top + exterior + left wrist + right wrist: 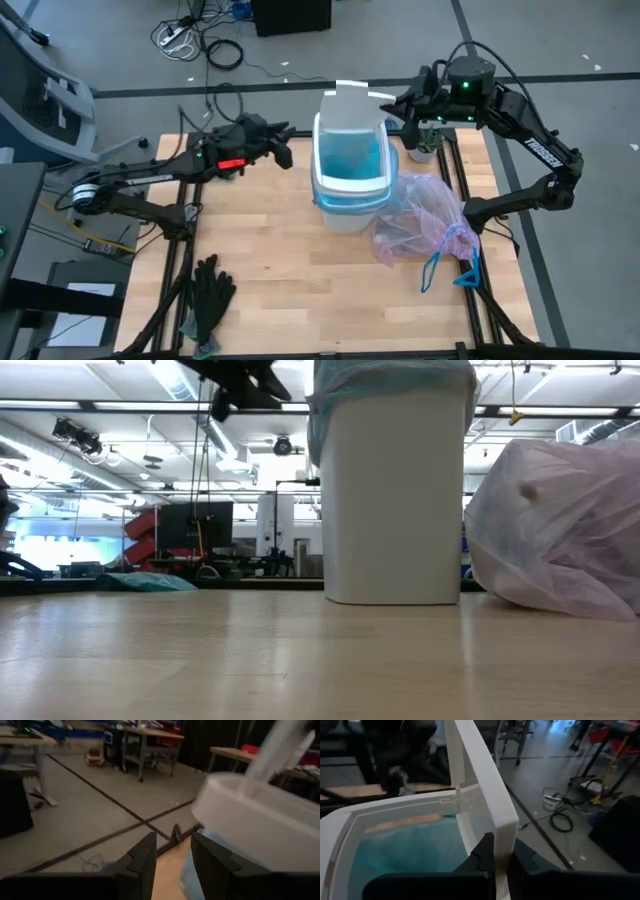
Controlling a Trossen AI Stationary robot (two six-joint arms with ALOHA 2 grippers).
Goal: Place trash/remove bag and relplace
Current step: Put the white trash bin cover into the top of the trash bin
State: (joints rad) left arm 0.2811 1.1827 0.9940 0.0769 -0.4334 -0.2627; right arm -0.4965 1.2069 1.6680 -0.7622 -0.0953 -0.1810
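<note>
High view: white bin (350, 190) standing mid-table (270, 270), lined with a light-blue bag (352, 160), lid (352, 95) raised upright at the far rim. Right tool (501, 851) pinched tight on that lid's edge. Left tool (285, 140) hovering just beside the bin's left rim, fingers (145, 862) parted, holding nothing. Pale pink bag (425, 220) lying full on the table against the bin's right side, blue ties (450, 268) trailing toward the near edge. Black gloves (210, 290) near the front left corner.

Even, bright overhead light from ceiling strips (120, 435) fills the room. Shadows on the worktop (270, 250) are soft. Both wrist views are blurred; the bin (260, 820) looks smeared.
</note>
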